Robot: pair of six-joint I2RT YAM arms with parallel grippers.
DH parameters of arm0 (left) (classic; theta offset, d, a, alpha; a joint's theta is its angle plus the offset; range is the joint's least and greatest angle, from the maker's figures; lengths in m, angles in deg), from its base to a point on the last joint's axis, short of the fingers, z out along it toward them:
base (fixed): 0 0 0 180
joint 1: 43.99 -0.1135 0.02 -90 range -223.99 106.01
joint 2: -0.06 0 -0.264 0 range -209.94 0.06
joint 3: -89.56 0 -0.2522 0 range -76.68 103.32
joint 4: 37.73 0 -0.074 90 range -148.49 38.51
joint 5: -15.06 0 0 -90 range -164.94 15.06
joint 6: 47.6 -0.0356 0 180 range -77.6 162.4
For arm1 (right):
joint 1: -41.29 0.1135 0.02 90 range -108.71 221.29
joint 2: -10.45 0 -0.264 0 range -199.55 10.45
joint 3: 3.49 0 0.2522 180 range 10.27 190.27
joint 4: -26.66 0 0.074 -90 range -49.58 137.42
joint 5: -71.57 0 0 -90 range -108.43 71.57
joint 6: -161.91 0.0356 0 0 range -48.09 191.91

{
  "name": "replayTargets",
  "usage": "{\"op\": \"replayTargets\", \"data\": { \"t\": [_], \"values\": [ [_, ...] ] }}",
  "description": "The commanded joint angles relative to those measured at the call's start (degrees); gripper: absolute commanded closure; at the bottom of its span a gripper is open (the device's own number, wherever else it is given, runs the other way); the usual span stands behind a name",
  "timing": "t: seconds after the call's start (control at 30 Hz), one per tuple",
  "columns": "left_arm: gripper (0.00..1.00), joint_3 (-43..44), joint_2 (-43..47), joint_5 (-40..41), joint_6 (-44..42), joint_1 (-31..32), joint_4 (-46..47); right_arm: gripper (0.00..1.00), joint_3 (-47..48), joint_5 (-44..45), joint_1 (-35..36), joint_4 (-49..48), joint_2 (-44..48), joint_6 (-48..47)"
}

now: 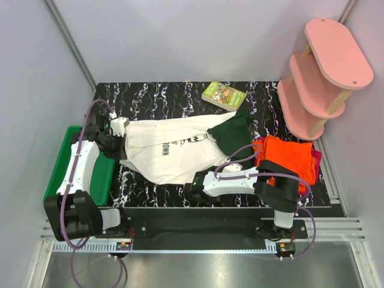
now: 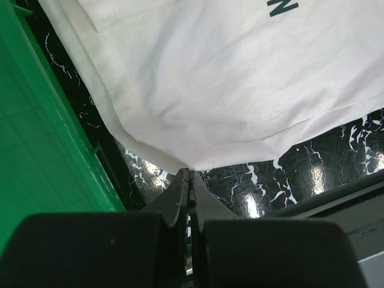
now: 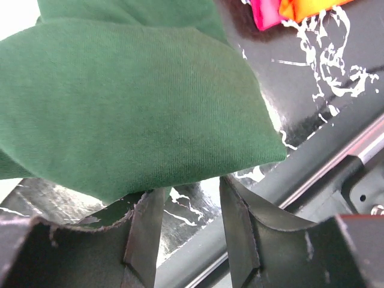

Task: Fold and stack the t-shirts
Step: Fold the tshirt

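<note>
left gripper (image 2: 189,177): pinched shut on the white shirt (image 1: 159,153) hem, beside the tray (image 1: 57,174)
right gripper (image 3: 189,187): jaws apart, empty, facing the green sleeve (image 3: 132,102)
shirt: spread mid-table
advice: take sleeve edge deep, then lift evenly

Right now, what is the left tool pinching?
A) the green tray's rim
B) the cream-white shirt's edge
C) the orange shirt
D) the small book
B: in the left wrist view the left tool is shut, and the edge of the cream-white shirt draws to a point between its tips.
</note>
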Motion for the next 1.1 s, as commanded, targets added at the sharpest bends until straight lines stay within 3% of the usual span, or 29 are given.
{"op": "replayTargets", "data": {
  "t": [0.0,0.3,0.57,1.07],
  "values": [
    [1.0,2.0,-0.3,-1.8,-1.2,0.1,0.6,0.51,0.7,5.7,0.3,7.1,2.5,12.4],
    [1.0,1.9,-0.5,-1.5,-1.2,0.1,0.5,0.5,-7.7,4.6,-0.1,-4.8,2.8,11.4],
    [1.0,1.8,-0.5,-0.8,-1.6,0.1,0.3,0.48,-7.0,8.1,-0.7,-12.6,0.4,5.7],
    [1.0,1.1,-0.5,-1.4,-1.7,0.1,0.0,0.48,-0.7,14.1,-0.7,-10.6,3.8,-0.1]
  ]
}}
